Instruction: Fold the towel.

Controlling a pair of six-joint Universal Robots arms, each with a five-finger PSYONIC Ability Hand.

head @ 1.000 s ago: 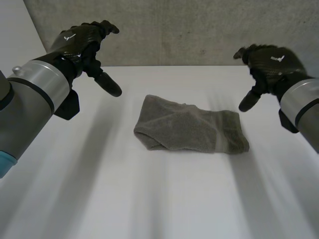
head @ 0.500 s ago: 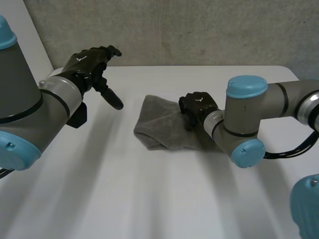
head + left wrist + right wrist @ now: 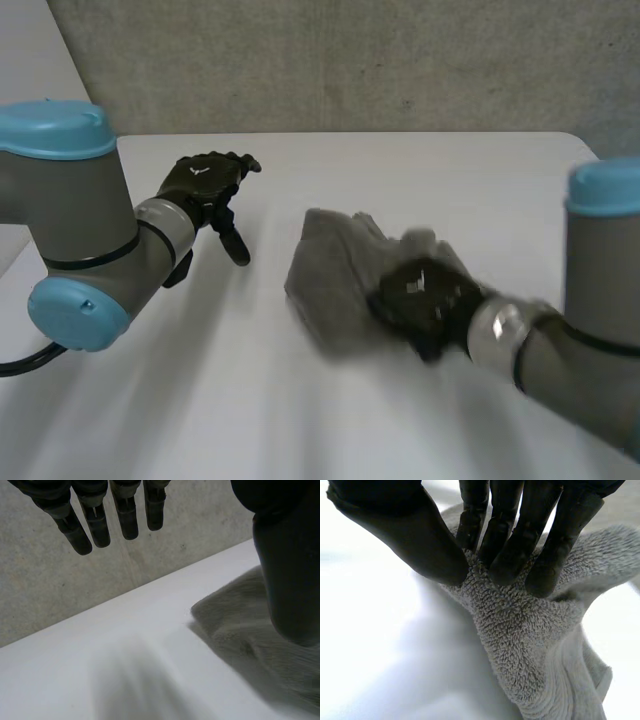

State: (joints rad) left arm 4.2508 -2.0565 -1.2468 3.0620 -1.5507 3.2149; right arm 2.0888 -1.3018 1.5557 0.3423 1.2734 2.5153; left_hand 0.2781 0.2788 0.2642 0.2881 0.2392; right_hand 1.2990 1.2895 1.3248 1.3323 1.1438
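1. The right hand (image 3: 425, 295) was clamped on a bunched ridge of the towel (image 3: 335, 280), pinched between thumb and fingers; the thick pile could slip free under a quick pull, or the whole towel could drag across the table (image 3: 420, 165) rather than fold.
2. The left hand (image 3: 205, 185) was off the cloth, so nothing pinned the opposite edge; a lopsided fold seemed likely.
3. The towel lay crumpled near the table's middle, 1 side gathered under the right hand; the left hand hovered near its other side, fingers straight and apart, holding nothing.
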